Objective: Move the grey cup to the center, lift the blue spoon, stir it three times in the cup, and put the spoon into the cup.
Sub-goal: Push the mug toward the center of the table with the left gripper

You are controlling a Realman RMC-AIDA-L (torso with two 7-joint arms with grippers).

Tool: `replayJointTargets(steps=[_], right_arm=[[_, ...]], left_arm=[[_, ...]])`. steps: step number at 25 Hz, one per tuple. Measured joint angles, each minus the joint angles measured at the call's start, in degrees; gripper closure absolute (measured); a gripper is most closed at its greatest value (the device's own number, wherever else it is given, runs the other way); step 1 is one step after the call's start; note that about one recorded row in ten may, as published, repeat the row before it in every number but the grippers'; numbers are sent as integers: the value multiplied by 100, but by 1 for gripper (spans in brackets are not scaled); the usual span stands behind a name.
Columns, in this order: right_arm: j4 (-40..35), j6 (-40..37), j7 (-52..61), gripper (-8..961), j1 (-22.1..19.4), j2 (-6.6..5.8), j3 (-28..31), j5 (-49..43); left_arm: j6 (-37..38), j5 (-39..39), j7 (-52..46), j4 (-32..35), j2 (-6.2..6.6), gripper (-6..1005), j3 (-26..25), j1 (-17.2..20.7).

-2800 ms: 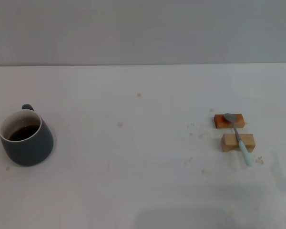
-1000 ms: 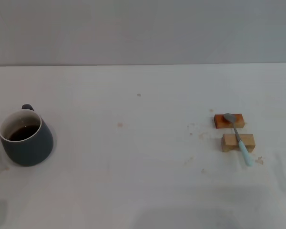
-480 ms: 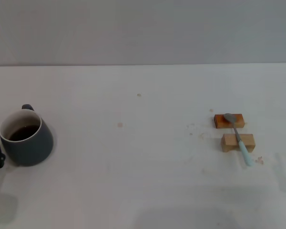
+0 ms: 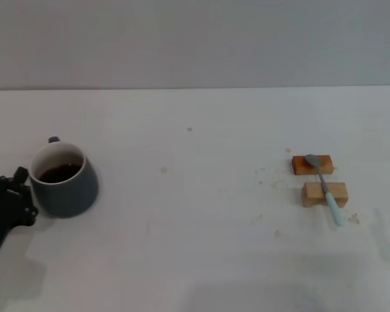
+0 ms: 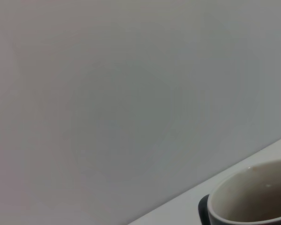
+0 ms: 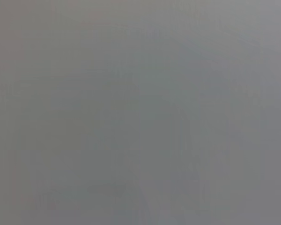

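Observation:
The grey cup [image 4: 65, 183] stands upright at the table's left, dark liquid inside and its handle pointing to the far side. My left gripper [image 4: 21, 195], black, is right against the cup's left side at the picture's left edge. The left wrist view shows mostly grey wall, with the cup's white rim [image 5: 251, 197] and handle close by at the lower right. At the right, the blue spoon [image 4: 325, 188] lies across an orange block [image 4: 311, 165] and a pale wooden block [image 4: 324, 194], with its metal bowl on the orange one. The right gripper shows in no view.
The white table [image 4: 195, 234] reaches back to a grey wall. Small crumbs and specks lie around the blocks and near the middle. The right wrist view shows only plain grey.
My left gripper came in from the left edge and reached the cup. The cup has shifted right and slightly farther back. The spoon and blocks have not moved.

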Motion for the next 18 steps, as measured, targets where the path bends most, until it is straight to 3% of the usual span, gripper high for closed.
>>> replayJointTargets(steps=[9,18], right_arm=[[25,-31,0,235,0,4,-26,0],[29,-38,0,234,9,-8,-53,0]], left_arm=[[14,3,-8,-168,-1,1001,315,-4],[-79,-30,3,-74,20,1001,269,-39]])
